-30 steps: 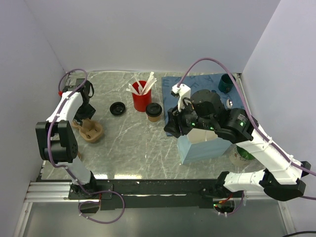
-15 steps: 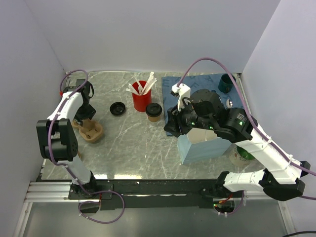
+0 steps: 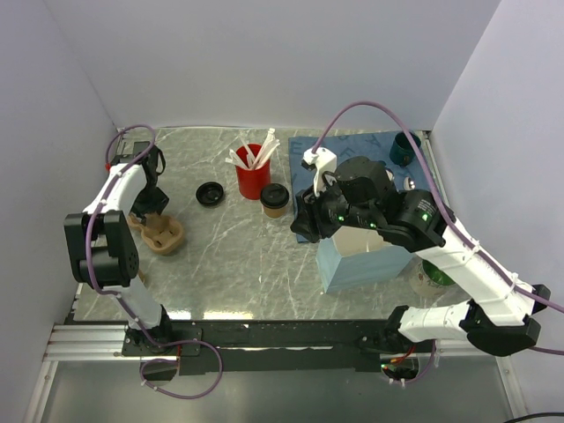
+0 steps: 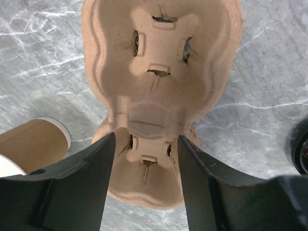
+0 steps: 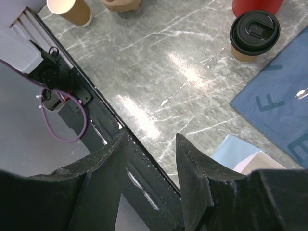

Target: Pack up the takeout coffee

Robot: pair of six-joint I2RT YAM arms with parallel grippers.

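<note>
Marble tabletop point(image 3: 238, 256), takeout coffee point(image 3: 275, 197) upright

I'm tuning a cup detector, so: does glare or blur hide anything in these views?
Right wrist: bright glare streaks on the marble tabletop, clear of the sharply focused takeout coffee. Left wrist: cup carrier crisp, left gripper's fingers dark and soft. Top external: even light, faint shadows.

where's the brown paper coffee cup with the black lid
Top view: the lidded brown paper cup stands toward the back, just right of the red cup of white utensils, left of the blue cloth.
</note>
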